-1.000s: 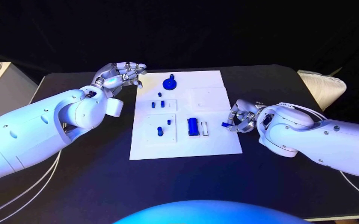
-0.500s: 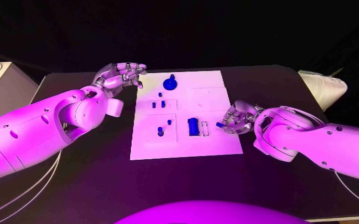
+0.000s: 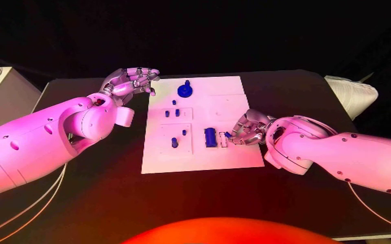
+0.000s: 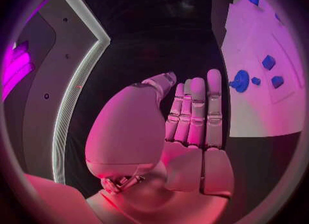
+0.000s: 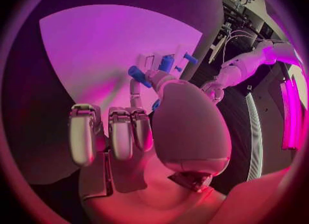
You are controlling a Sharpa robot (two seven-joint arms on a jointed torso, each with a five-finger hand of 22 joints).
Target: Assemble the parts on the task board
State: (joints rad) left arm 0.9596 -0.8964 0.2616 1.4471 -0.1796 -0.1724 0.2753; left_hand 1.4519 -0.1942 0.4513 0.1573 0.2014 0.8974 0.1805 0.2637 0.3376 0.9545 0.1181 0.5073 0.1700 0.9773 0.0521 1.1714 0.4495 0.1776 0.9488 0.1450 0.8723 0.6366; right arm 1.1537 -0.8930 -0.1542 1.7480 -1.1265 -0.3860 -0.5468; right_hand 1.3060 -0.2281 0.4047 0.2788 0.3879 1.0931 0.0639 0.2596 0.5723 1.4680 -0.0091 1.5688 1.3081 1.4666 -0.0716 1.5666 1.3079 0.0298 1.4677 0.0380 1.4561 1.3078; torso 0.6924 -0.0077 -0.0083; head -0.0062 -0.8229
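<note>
I see my right hand (image 3: 247,128) over the task board's (image 3: 232,162) right edge, pinching a small blue part (image 5: 138,75); my left hand (image 3: 130,83) hovers beside the board's far left corner, fingers loosely curled, holding nothing.

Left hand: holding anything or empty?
Empty. The left hand hovers off the task board, fingers loosely curled, nothing in them.

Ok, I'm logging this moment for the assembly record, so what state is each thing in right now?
Left hand: holds nothing, fingers curled, off the board's far left corner.
Right hand: pinches a small blue part over the board's right side.
Board: flat on the table.
Round knob part: on the board at its far end.
Blue block: on the board, beside the right hand.
</note>
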